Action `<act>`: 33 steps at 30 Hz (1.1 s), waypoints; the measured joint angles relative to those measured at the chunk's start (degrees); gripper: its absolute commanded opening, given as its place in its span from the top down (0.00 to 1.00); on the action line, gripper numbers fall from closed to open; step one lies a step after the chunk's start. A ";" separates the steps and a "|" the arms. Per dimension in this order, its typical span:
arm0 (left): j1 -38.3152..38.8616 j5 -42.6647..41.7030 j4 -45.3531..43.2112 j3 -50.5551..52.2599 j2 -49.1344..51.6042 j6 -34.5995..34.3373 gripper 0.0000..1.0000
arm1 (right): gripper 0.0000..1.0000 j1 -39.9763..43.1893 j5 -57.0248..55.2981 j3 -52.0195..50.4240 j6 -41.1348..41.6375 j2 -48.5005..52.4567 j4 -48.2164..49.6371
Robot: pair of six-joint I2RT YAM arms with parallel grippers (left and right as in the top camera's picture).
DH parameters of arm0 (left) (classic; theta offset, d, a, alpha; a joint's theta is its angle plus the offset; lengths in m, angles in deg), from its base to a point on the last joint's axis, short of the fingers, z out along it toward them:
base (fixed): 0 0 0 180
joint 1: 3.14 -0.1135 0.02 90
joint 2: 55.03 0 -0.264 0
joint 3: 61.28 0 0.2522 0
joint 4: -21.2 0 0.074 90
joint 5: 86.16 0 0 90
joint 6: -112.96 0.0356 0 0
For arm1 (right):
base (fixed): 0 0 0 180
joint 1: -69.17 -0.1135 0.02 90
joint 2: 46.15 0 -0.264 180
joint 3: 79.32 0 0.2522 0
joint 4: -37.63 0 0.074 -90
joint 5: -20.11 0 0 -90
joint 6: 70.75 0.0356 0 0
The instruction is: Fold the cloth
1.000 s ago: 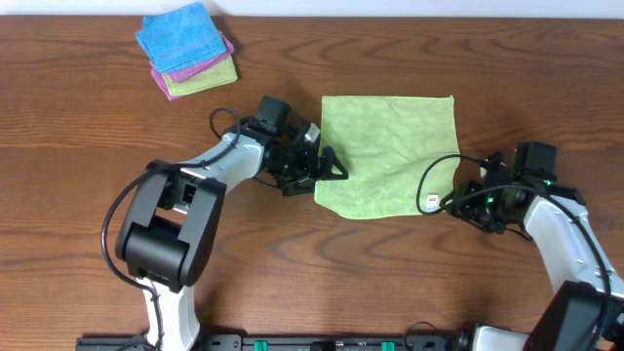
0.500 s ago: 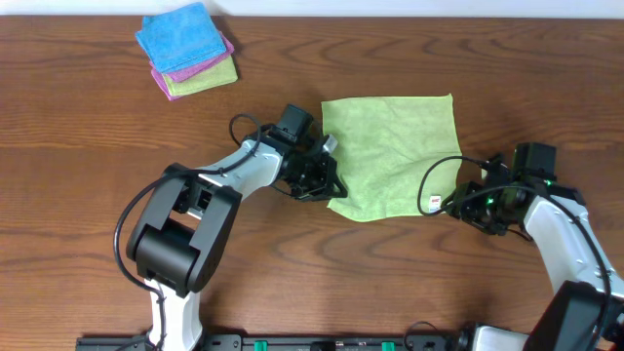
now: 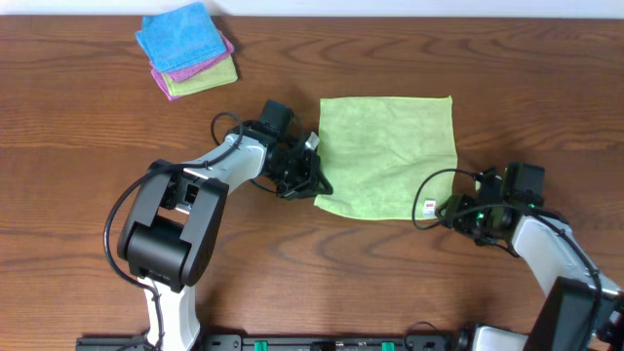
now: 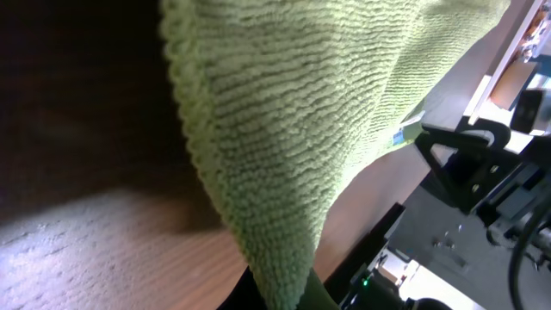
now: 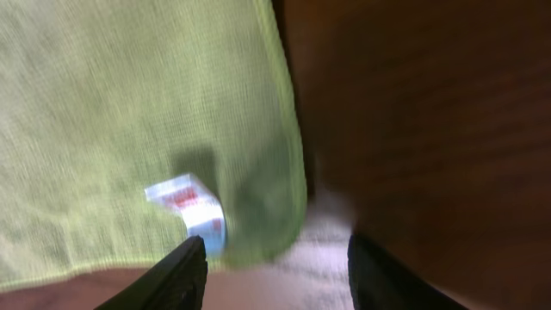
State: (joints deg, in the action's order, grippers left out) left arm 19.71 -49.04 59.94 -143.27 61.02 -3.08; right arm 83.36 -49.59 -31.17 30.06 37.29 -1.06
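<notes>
The lime-green cloth lies spread flat on the wooden table. My left gripper is at its near-left corner and is shut on that corner. In the left wrist view the cloth rises out of the pinched jaws of that gripper and covers the middle of the frame. My right gripper is open at the near-right corner, beside the white label. In the right wrist view the same gripper has its dark fingers apart. The cloth ends just ahead of them, next to the label.
A stack of folded cloths, blue on pink-purple on green, sits at the table's far left. Black cables loop from the right arm over the cloth's near-right part. The left arm's base stands at the near left.
The left gripper pushed the cloth's near-left corner right, closed on it, then drew back left. The right gripper moved a little nearer and left, up to the corner with the label.
</notes>
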 measured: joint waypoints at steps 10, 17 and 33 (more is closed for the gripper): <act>0.00 -0.74 2.47 0.00 0.00 2.23 0.94 | 0.49 0.00 2.47 -2.47 5.62 0.09 9.01; 0.00 -1.16 2.62 0.00 0.00 2.51 0.94 | 0.52 0.07 4.44 -4.22 9.35 0.37 13.29; 0.00 -1.66 3.37 0.00 0.00 2.54 0.94 | 0.77 0.52 10.80 -5.22 12.68 5.07 21.88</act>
State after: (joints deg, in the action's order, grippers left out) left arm 19.71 -50.70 63.30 -143.27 61.02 -0.54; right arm 83.89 -38.80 -36.39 42.74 42.36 20.82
